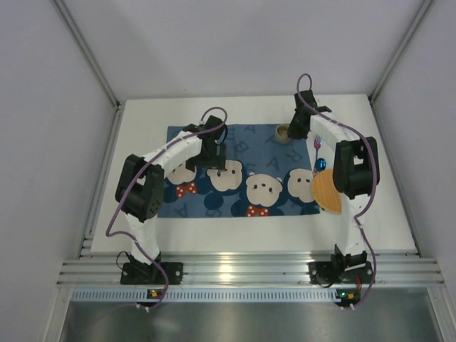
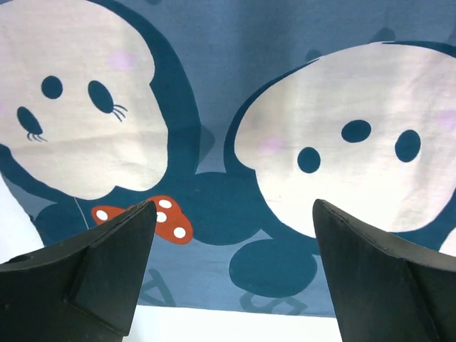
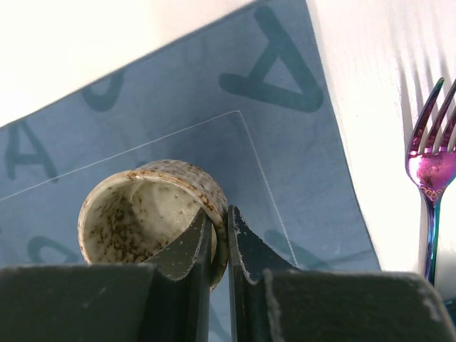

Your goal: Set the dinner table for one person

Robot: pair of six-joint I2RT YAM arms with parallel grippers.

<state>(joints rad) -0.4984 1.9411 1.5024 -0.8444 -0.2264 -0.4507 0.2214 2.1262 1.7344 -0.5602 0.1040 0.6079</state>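
Upper right on the placemat (image 1: 249, 137), our right claw (image 3: 219, 217) clenches the cup (image 3: 135, 221) rim, left claw (image 2: 234, 206) gaping; next we should seat and release it.

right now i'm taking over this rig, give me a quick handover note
left gripper: open, empty, over the mouse-face placemat.
right gripper: shut on the wall of the speckled cup, at the placemat's far right corner.
iridescent fork lies on the dinner table right of the placemat; orange plate sits at that edge, partly hidden.
done: placemat laid. left: place cup, plate, fork.
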